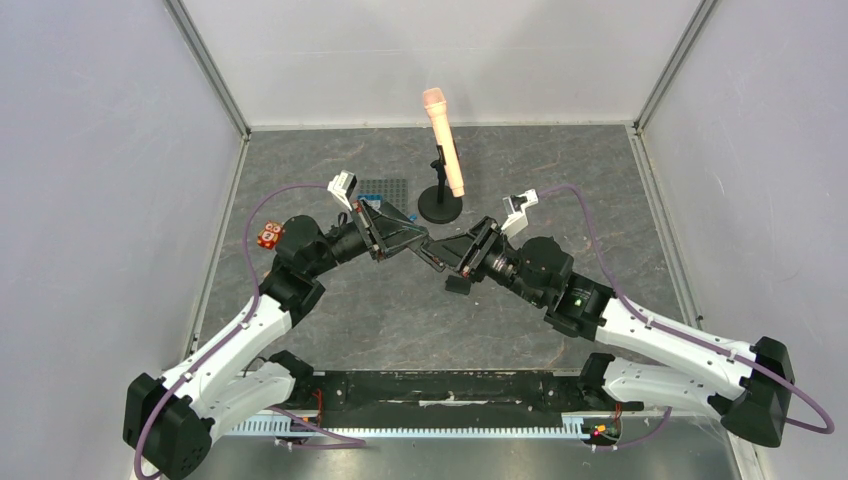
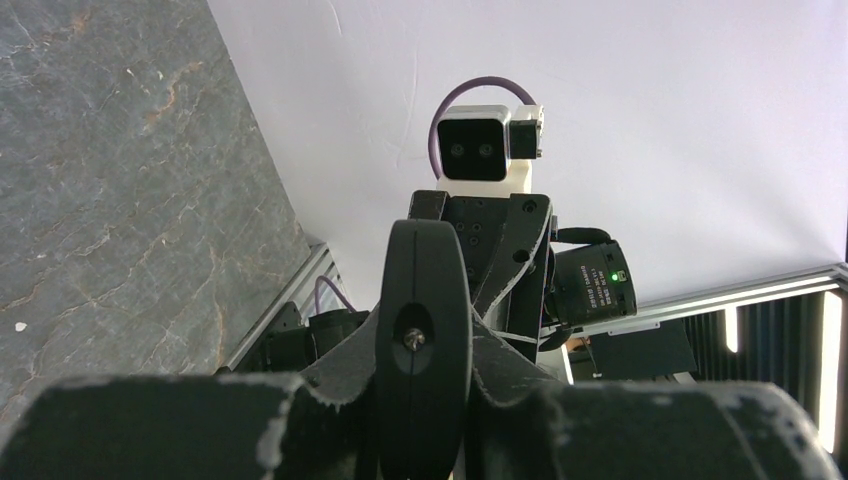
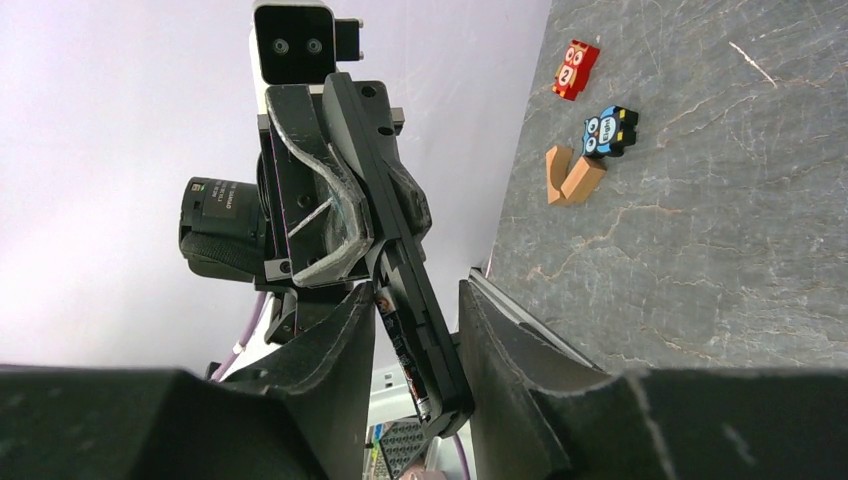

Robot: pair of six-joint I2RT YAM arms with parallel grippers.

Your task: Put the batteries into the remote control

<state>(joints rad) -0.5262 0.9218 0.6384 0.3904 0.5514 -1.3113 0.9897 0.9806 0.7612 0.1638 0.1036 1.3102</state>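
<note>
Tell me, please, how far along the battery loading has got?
Done: one battery looks seated in the open compartment of the remote control; a second I cannot confirm. In hand: the left gripper clamps the remote control while the right gripper straddles its end, not yet closed. Left: any remaining battery, then closing the compartment.

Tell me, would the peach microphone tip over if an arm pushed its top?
Likely yes: the microphone leans, sitting high on a thin-stemmed stand with a small round foot. A low push would probably slide it instead.
</note>
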